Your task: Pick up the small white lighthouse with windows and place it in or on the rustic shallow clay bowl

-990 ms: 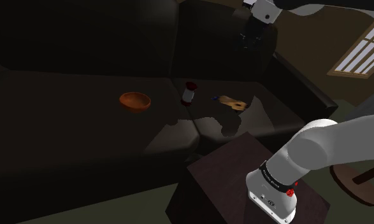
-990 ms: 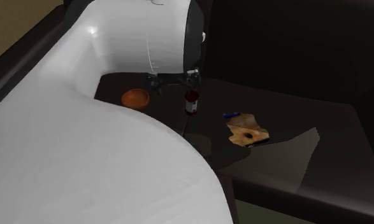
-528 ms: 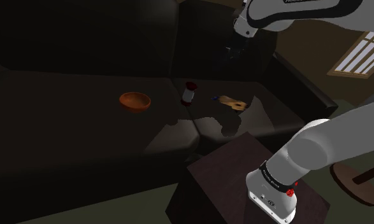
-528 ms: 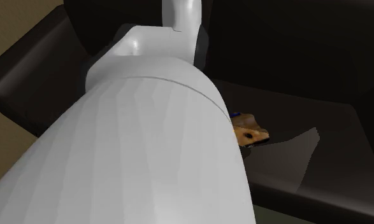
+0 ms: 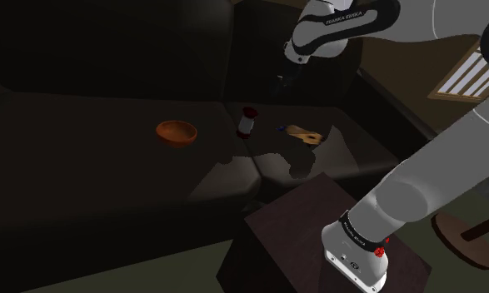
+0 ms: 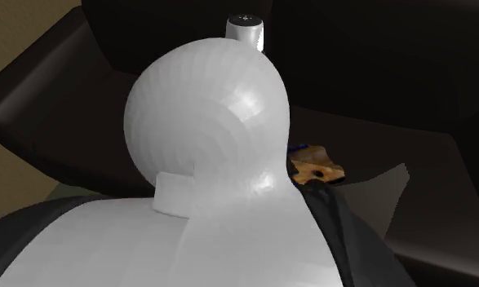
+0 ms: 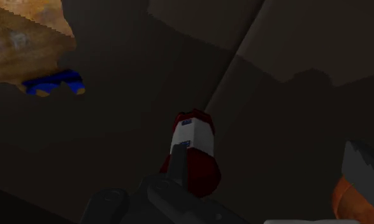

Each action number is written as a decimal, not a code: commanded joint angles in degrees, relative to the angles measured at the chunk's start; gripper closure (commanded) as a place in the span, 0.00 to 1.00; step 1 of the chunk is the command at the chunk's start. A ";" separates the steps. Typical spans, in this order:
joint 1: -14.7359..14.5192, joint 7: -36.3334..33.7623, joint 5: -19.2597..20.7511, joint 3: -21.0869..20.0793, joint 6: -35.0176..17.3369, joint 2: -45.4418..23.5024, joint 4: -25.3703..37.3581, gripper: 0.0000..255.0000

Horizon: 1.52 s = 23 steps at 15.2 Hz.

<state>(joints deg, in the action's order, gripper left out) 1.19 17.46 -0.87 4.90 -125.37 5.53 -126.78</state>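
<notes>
The lighthouse [image 5: 247, 121] stands upright on the dark sofa seat; it is small, with a white body, dark red bands and tiny blue windows. Left of it in the shoulder view sits the shallow orange-brown clay bowl [image 5: 177, 131]. My black gripper [image 5: 282, 81] hangs in the air above and to the right of the lighthouse, well clear of it. The wrist view looks down on the lighthouse [image 7: 193, 149], with the bowl's rim [image 7: 357, 197] at the edge. In the second exterior view my white arm [image 6: 213, 163] hides both.
A flat tan object [image 5: 305, 133] with a small blue piece beside it [image 7: 51, 84] lies on the seat right of the lighthouse. The sofa's back [image 5: 151, 58] and armrest [image 5: 392, 116] rise around the seat. The dark stand [image 5: 317, 233] and a round stool [image 5: 467, 237] are lower right.
My arm has swung toward the shoulder view's left and dropped somewhat, bringing the gripper nearer above the lighthouse. In the second exterior view the arm now covers the lighthouse and bowl.
</notes>
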 commanded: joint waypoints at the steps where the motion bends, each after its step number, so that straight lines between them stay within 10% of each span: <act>1: 0.18 2.12 -0.31 0.44 -2.01 -4.34 1.90 0.00; 12: 2.00 11.11 -1.88 0.16 -7.47 -28.82 18.54 0.00; 23: 2.34 11.76 -2.35 -0.20 -11.89 -33.97 19.14 0.00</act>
<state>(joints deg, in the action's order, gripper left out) 3.51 29.19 -3.20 4.70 -137.15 -28.36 -107.64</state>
